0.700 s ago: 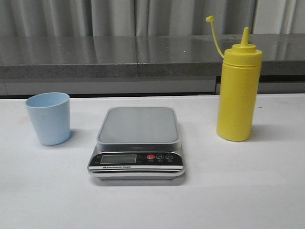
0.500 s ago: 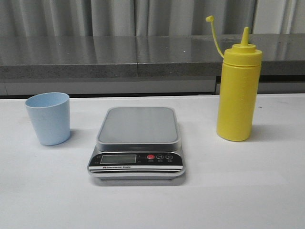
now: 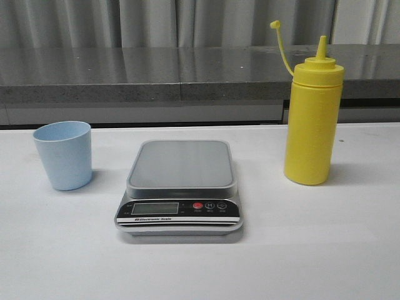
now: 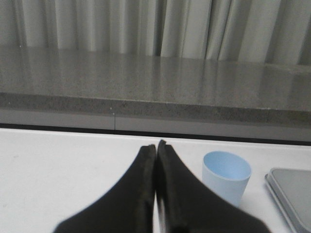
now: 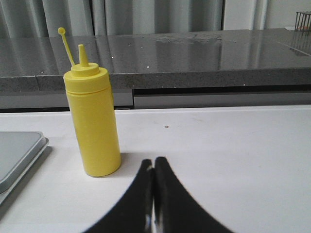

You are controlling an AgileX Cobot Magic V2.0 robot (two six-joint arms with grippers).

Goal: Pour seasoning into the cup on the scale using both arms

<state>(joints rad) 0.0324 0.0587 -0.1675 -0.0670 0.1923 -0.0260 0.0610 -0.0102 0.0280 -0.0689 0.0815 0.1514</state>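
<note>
The yellow seasoning bottle (image 3: 312, 122) stands upright on the white table at the right, its cap off and tethered; it also shows in the right wrist view (image 5: 93, 121). The pale blue cup (image 3: 63, 154) stands upright on the table at the left, beside the scale and not on it; it also shows in the left wrist view (image 4: 226, 175). The scale (image 3: 180, 186) lies in the middle with a bare platform. My left gripper (image 4: 156, 145) is shut and empty, short of the cup. My right gripper (image 5: 153, 162) is shut and empty, short of the bottle. Neither gripper shows in the front view.
A grey stone ledge (image 3: 156, 75) runs along the far side of the table, with pale curtains behind it. The scale's corner shows in the left wrist view (image 4: 291, 191) and in the right wrist view (image 5: 19, 155).
</note>
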